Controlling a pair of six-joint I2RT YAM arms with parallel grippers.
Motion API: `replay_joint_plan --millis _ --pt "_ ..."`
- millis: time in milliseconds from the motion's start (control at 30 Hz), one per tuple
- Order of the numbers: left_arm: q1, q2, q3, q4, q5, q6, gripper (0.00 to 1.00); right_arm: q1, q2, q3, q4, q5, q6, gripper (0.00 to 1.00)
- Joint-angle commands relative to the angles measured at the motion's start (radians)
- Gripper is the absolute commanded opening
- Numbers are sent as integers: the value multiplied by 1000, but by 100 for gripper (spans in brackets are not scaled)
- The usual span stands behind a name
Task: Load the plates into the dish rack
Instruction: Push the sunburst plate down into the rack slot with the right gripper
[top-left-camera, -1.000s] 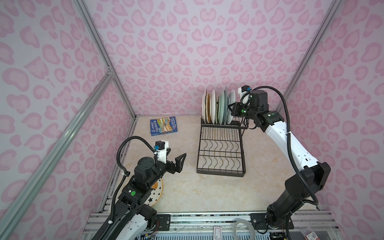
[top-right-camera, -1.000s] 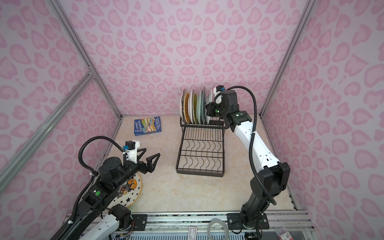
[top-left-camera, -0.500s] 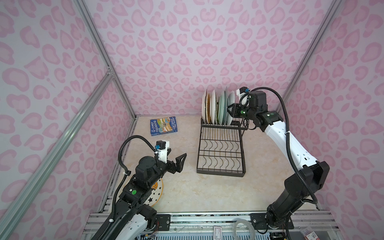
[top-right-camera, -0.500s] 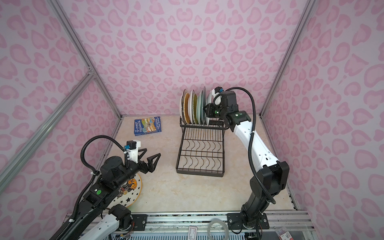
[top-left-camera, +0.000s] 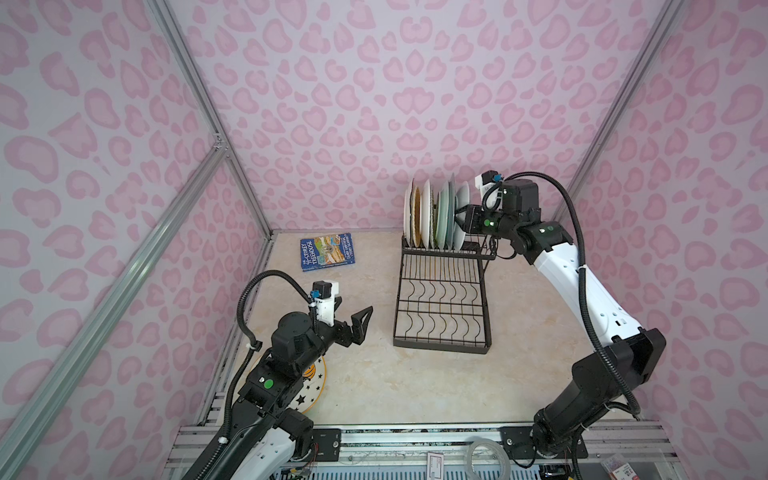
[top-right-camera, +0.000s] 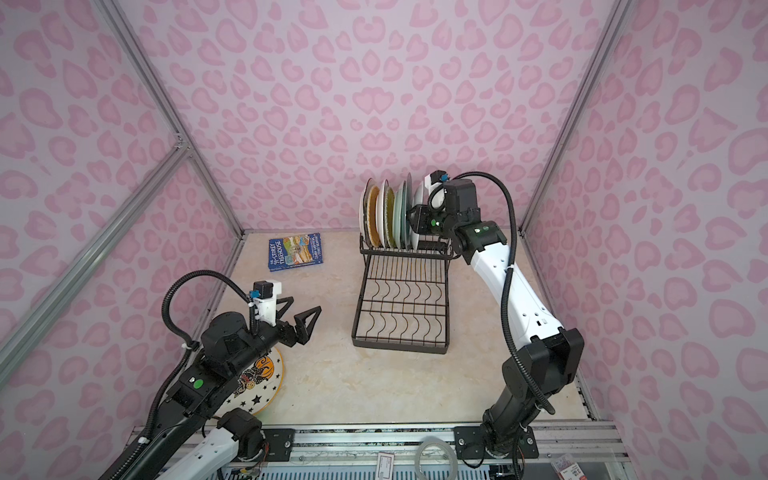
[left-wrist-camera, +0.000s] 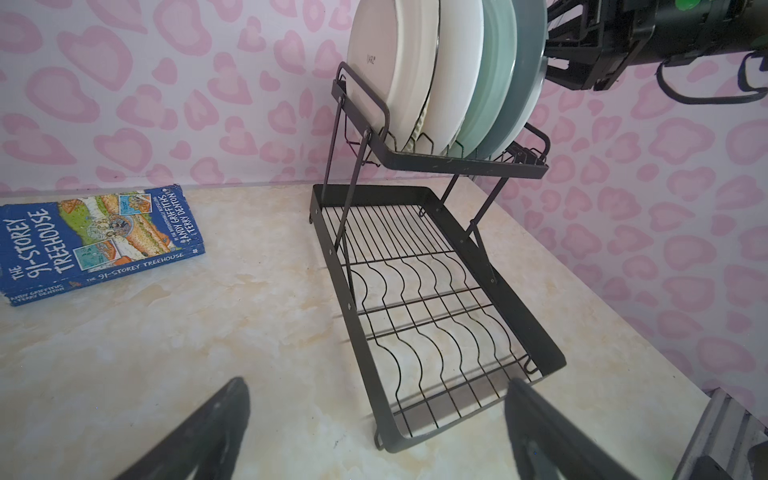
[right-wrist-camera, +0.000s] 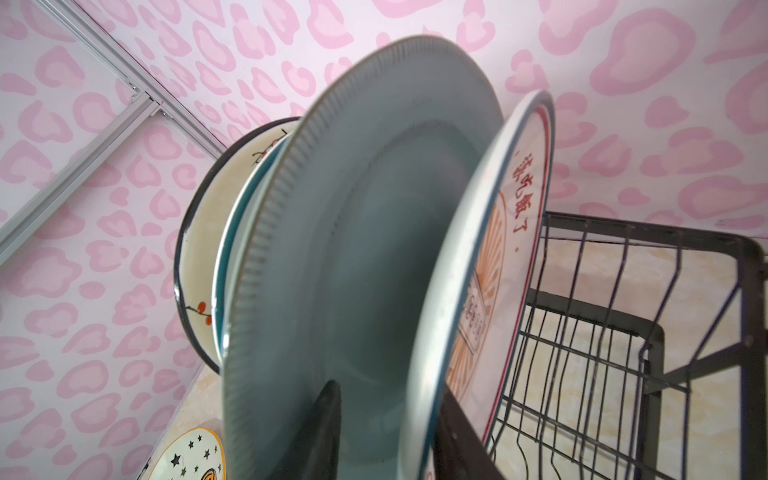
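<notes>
Several plates (top-left-camera: 436, 216) stand upright in the raised basket of the black wire dish rack (top-left-camera: 440, 348). At the right end of that row, my right gripper (right-wrist-camera: 388, 395) is open and straddles the rim of a white plate with red characters (right-wrist-camera: 528, 187). One finger sits in front of the grey-blue plate (right-wrist-camera: 365, 208), with a gap to the white rim. A star-printed plate (top-right-camera: 257, 390) lies flat on the table, partly under my left arm. My left gripper (left-wrist-camera: 376, 388) hangs open and empty above the table, left of the rack's flat tray.
A blue book (top-left-camera: 327, 251) lies flat at the back, left of the rack. The lower tray's wavy dividers (left-wrist-camera: 436, 316) hold nothing. Pink patterned walls close in on three sides. A metal rail (top-left-camera: 415, 436) runs along the front edge.
My right gripper's jaws have spread apart around the white plate's rim, and the plate now stands in the basket. The left arm has not moved.
</notes>
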Motion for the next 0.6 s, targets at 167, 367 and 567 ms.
replay_joint_plan --millis 167,367,567 --pt "1 -9 11 19 1 5 97 6 -18 -3 27 -25 18 37" --pt "1 -11 10 17 5 5 97 9 -29 0 29 -24 23 38" --pt "1 -11 12 16 7 6 97 8 -36 3 19 -5 19 38"
